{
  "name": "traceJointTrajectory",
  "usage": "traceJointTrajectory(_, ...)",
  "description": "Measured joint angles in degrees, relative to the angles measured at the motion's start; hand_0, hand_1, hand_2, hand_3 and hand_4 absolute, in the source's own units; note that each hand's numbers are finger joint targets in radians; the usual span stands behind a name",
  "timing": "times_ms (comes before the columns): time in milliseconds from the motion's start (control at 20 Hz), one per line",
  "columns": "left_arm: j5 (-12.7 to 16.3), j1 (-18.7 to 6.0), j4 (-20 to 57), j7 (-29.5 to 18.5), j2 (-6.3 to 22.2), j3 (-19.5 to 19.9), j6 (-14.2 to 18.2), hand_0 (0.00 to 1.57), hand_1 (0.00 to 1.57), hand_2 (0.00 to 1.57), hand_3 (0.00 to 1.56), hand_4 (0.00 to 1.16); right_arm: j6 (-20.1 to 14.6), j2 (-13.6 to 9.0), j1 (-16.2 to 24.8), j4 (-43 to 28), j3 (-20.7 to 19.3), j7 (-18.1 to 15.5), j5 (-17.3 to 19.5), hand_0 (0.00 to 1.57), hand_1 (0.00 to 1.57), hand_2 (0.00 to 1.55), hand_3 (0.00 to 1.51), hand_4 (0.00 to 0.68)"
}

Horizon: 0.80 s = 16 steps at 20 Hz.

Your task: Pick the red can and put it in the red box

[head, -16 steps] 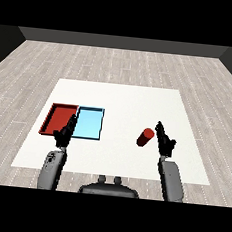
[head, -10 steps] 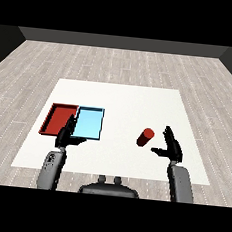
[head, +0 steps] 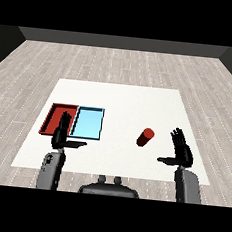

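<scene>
- Grey wood-plank flooring surrounds a white counter (head: 119,101) in the head view, with a dark wall running behind the floor's far end.
- One red can (head: 145,137) stands upright on the counter, in the right half, nearer the near edge than the far edge.
- The right robot hand (head: 181,152) is near the counter's near right corner, to the right of the red can and a little nearer the near edge. Its fingers are spread and straight, pointing up and away, the thumb reaching left toward the can. It is apart from the can and holds nothing.
- The left robot hand (head: 62,134) is by the near left part of the counter, well apart from the red can. Its fingers are straight and close together, pointing away, the thumb stuck out to the right. It holds nothing, and its fingertips overlap the far right part of the red tray in this view; whether they touch it cannot be told.
- One red tray (head: 52,117) lies in the left part of the counter, closest to the left edge.
- One light blue tray (head: 87,123) lies just beside it on the right, their long sides touching.
- Two grey forearms come in from the lower corners: the left forearm (head: 51,169) and the right forearm (head: 186,185).
- Counted: one can, two trays, two robot hands.
</scene>
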Motion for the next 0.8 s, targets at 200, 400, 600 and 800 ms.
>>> traceJointTrajectory(200,0.0,-0.8,2.6,-3.2,-0.3,0.1,-0.3,0.00,0.00,0.00,0.00,0.00,1.5,0.3,0.7,-0.7,-1.1,-0.1,-0.5,0.00,0.00,0.00,0.00,0.000)
traceJointTrajectory(400,0.6,0.4,1.2,-3.7,0.0,0.4,-1.0,0.00,0.00,0.00,0.00,0.00,1.9,0.8,-0.3,0.4,-2.0,-0.6,0.3,0.00,0.00,0.00,0.00,0.000)
traceJointTrajectory(600,0.3,0.0,1.7,-3.9,-0.2,0.1,-0.6,0.00,0.00,0.00,0.00,0.00,2.6,0.9,-2.0,3.8,-3.0,-2.0,0.8,0.00,0.00,0.00,0.00,0.000)
traceJointTrajectory(800,0.6,-1.0,3.1,-4.4,0.4,0.8,-1.2,0.00,0.00,0.00,0.00,0.00,2.5,1.5,-3.9,6.1,-3.0,-2.4,1.3,0.00,0.00,0.00,0.00,0.000)
